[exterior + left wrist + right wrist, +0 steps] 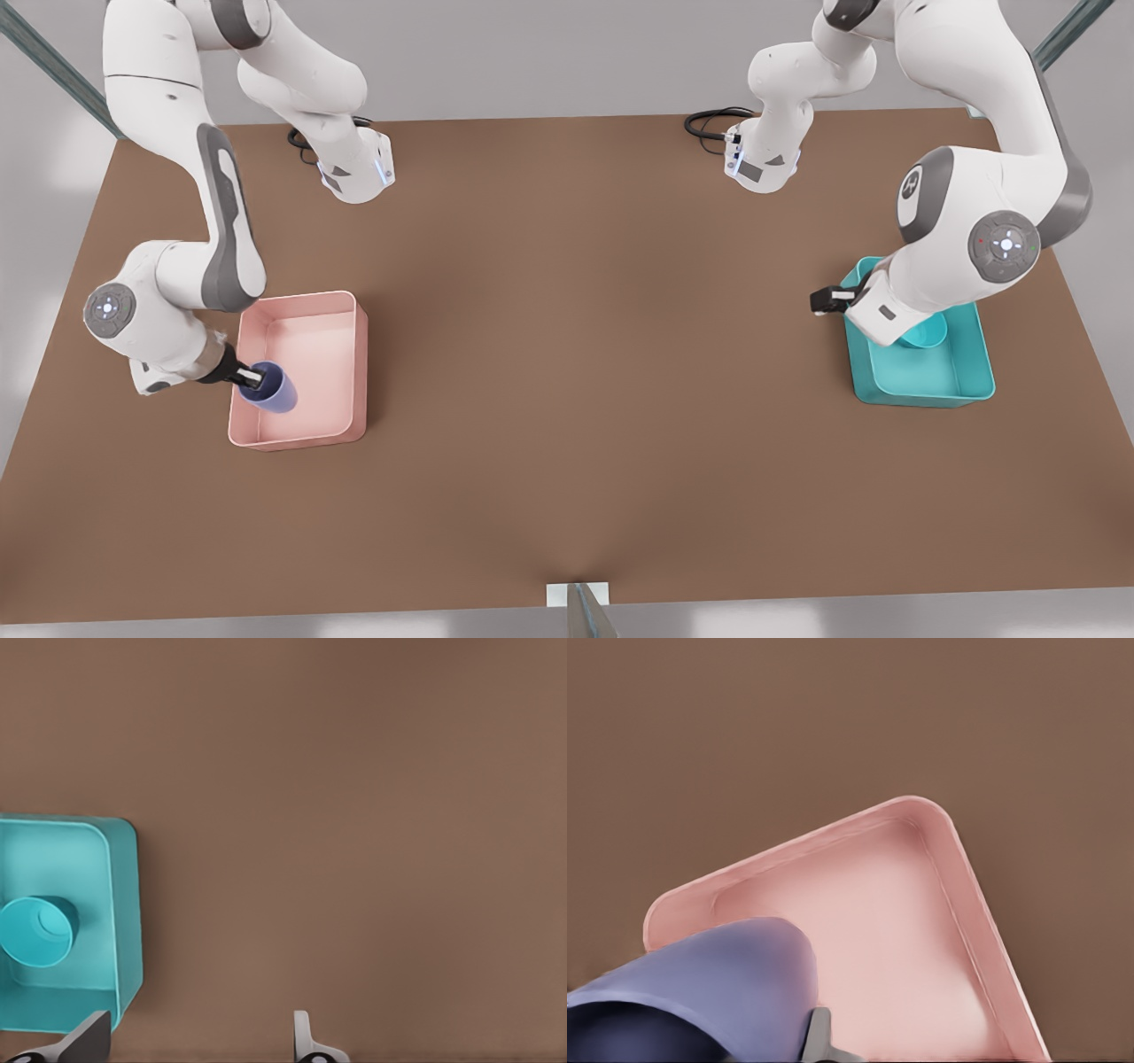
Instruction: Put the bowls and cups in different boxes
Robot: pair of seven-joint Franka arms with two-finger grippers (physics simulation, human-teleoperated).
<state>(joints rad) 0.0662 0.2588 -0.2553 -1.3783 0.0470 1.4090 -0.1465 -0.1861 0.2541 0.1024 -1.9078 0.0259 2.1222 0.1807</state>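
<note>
My right gripper [251,377] is shut on the rim of the periwinkle cup [270,388], which it holds tilted over the near corner of the pale pink box [323,354] at the front view's left. In the right wrist view the cup [718,983] hangs over the pink box [877,930], with one finger [819,1038] against its wall. The teal bowl [926,335] lies inside the teal box [939,383] at the front view's right. My left gripper [828,301] stands open just beyond that box's edge, over bare table. The left wrist view shows the bowl [35,930] in the teal box [124,904].
Both arm bases stand at the far edge of the brown table [576,354], each with a black cable beside it. A small metal post [580,602] rises at the middle of the near edge. Wide open tabletop lies between the two boxes.
</note>
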